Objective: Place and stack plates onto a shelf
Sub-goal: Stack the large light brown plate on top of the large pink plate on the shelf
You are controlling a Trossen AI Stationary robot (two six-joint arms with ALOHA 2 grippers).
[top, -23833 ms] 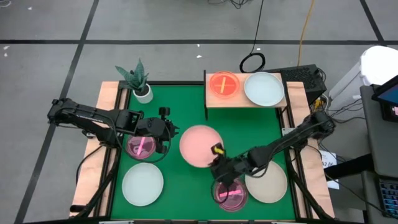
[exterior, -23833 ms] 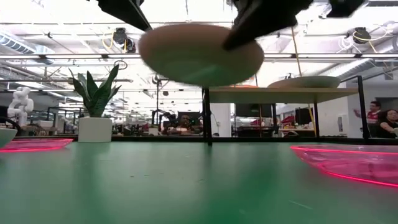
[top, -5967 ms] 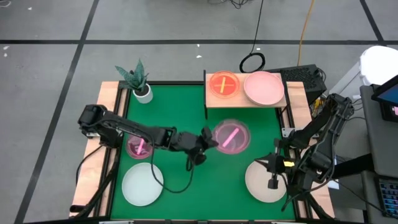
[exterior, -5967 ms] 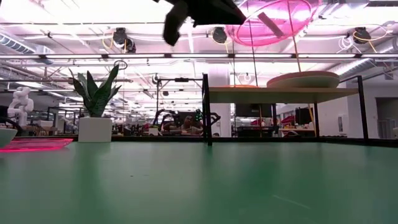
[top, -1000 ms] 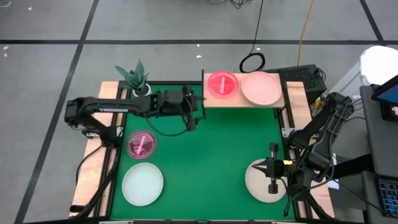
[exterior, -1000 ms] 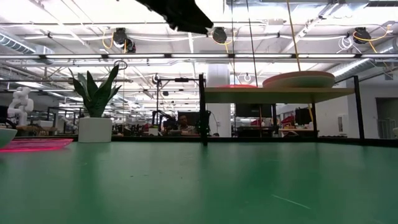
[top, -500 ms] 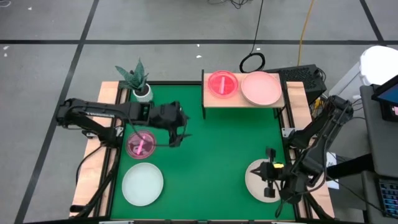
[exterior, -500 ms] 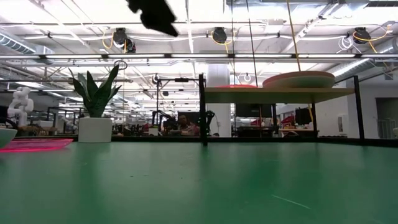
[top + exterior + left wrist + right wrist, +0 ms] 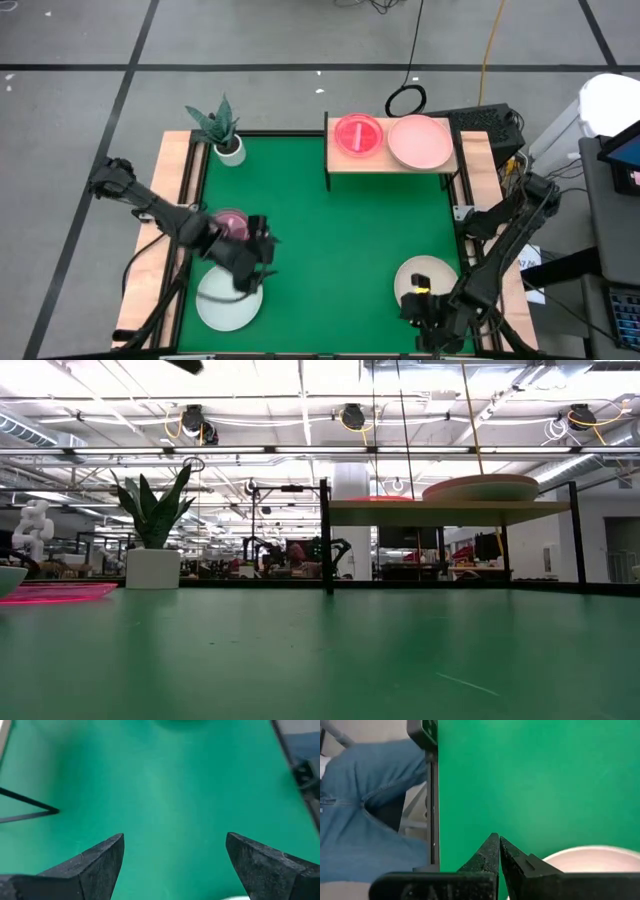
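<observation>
High view shows your left gripper (image 9: 262, 262) spread wide and empty, hovering over the near-left corner beside the pale blue-green plate (image 9: 226, 300). That plate likely handles as rigid, light and slick, so take it by the rim. The right gripper (image 9: 428, 312) is pinched closed on nothing next to the beige plate (image 9: 425, 276). A pink plate (image 9: 420, 142) already sits on the shelf (image 9: 392, 163). You can read no writing anywhere.

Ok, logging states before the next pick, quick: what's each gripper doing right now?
Left gripper: open, empty, over the pale plate.
Right gripper: shut, empty, beside the beige plate.
</observation>
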